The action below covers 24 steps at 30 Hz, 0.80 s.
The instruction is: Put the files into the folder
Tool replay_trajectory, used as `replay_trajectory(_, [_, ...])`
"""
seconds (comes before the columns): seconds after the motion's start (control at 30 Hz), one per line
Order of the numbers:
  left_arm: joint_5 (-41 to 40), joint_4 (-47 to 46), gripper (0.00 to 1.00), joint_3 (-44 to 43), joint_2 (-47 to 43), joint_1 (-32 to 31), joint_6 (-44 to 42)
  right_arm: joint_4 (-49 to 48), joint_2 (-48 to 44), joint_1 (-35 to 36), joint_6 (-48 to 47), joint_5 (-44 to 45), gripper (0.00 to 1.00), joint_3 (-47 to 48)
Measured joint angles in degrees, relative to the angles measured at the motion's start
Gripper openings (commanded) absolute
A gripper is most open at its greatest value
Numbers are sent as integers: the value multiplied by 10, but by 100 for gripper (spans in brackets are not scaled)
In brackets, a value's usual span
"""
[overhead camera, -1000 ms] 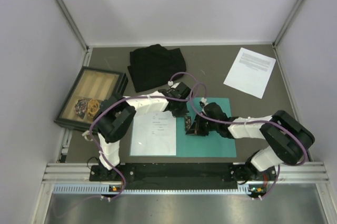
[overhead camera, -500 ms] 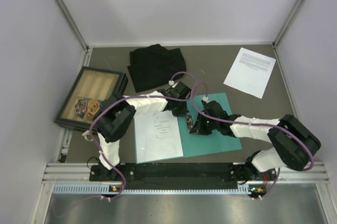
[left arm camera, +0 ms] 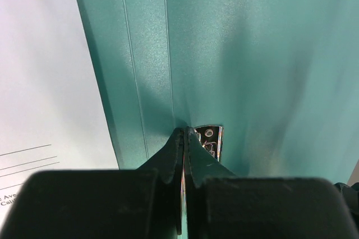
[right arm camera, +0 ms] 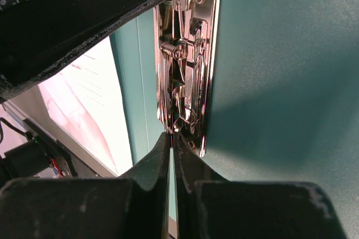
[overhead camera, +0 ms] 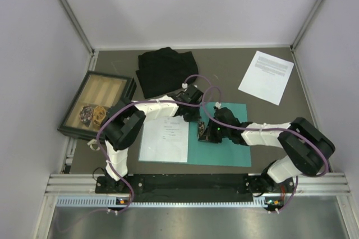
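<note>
The teal folder (overhead camera: pixel 230 149) lies open near the table's front. One white file (overhead camera: pixel 165 141) rests on its left half. A second file (overhead camera: pixel 266 76) lies at the back right, apart from the folder. Both grippers meet at the metal clip (right arm camera: pixel 188 65) on the inner spine. My left gripper (left arm camera: pixel 185 132) is shut, with a thin shiny edge of the clip (left arm camera: pixel 210 138) between its fingers. My right gripper (right arm camera: pixel 171 137) is shut, its tips against the clip's near end. From above, the left gripper (overhead camera: pixel 193 118) and the right gripper (overhead camera: pixel 203 132) nearly touch.
A black cloth (overhead camera: pixel 165 70) lies bunched at the back centre. A dark-framed wooden tray (overhead camera: pixel 95 104) with small items sits at the left, by the wall. Enclosure walls stand on three sides, and the arms' mounting rail (overhead camera: pixel 196 183) runs along the front.
The folder and the sheet on it swung askew half a second ago and now lie square again. Both grippers stayed shut at the clip, shifting slightly with it.
</note>
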State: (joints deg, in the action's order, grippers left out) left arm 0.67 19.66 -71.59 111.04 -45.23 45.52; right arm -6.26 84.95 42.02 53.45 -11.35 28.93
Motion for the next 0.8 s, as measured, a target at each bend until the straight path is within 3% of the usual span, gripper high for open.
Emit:
replay_trajectory(0.23, [7, -5, 0, 0, 1, 3, -20, -10, -5, 0, 3, -4, 0, 3])
replay_trajectory(0.53, [13, -12, 0, 1, 1, 3, -22, 91, -43, -26, -30, -2, 0, 27])
replay_trajectory(0.8, [14, -14, 0, 2, 1, 3, -22, 82, -34, -36, -28, -3, 0, 19])
